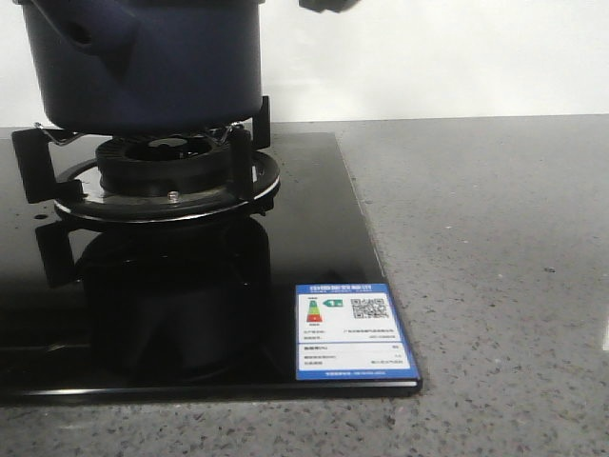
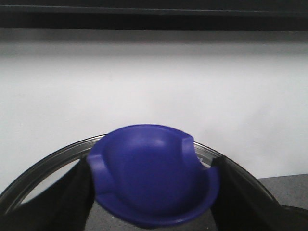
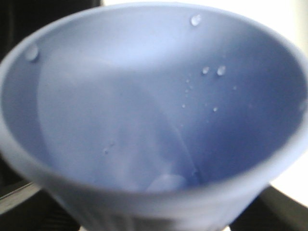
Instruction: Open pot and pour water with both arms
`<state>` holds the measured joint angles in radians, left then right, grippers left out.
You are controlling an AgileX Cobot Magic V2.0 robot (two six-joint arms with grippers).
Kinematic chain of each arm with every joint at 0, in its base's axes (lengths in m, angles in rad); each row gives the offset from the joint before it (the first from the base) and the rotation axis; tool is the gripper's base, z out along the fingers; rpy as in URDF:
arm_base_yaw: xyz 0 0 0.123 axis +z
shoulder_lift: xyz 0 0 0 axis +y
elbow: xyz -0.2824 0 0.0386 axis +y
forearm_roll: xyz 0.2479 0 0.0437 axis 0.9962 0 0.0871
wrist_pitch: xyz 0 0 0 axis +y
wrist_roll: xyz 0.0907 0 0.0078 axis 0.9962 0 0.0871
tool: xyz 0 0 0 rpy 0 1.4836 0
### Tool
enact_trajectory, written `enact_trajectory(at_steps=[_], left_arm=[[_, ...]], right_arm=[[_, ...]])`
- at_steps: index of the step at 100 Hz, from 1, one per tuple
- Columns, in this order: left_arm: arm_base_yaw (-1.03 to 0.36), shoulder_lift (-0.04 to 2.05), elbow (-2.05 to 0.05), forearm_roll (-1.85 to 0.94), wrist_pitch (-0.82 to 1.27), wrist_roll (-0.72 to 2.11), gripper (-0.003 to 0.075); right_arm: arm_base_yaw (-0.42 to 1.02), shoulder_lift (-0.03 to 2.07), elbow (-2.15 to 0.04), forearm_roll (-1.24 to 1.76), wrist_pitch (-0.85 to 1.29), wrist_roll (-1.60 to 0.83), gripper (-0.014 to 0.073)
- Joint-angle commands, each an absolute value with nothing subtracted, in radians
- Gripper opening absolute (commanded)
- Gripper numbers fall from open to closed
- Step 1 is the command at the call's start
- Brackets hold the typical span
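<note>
The dark navy-blue pot [image 1: 143, 62] stands on the gas burner [image 1: 166, 176] at the far left; its top is cut off by the frame. In the left wrist view my left gripper [image 2: 154, 195] is shut on the blue knob [image 2: 154, 178] of a glass lid [image 2: 45, 169], held up in front of the white wall. In the right wrist view the light-blue cup [image 3: 149, 115] fills the picture, tilted with its mouth to the camera and water drops on its inner wall. My right gripper [image 3: 154, 226] holds it; its fingers are mostly hidden behind the cup.
The burner sits on a black glass hob [image 1: 314, 286] with a blue energy label [image 1: 352, 333] at its front right corner. Grey speckled counter [image 1: 495, 267] lies to the right. A white wall runs behind. A dark shape [image 1: 328, 5] shows at the top edge.
</note>
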<state>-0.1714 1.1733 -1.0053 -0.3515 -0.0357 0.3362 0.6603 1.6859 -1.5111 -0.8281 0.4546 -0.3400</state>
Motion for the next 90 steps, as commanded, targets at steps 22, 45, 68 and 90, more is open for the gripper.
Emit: enact_trajectory(at_steps=[22, 45, 68, 90], left_arm=[[-0.17, 1.14, -1.046, -0.352, -0.138, 0.336, 0.0358], [-0.17, 1.14, -1.046, -0.352, -0.138, 0.336, 0.0358], [-0.17, 1.14, -1.046, -0.352, -0.138, 0.336, 0.0358], [-0.17, 1.14, -1.046, -0.352, -0.138, 0.336, 0.0358]], right_arm=[[0.661, 1.659, -1.553, -1.115, 0.289, -0.359, 0.035], [0.661, 1.677, -1.553, -1.263, 0.272, -0.359, 0.035], [0.661, 1.679, -1.553, -1.39, 0.264, -0.359, 0.035], [0.661, 1.679, -1.553, -1.482, 0.262, -0.359, 0.035]])
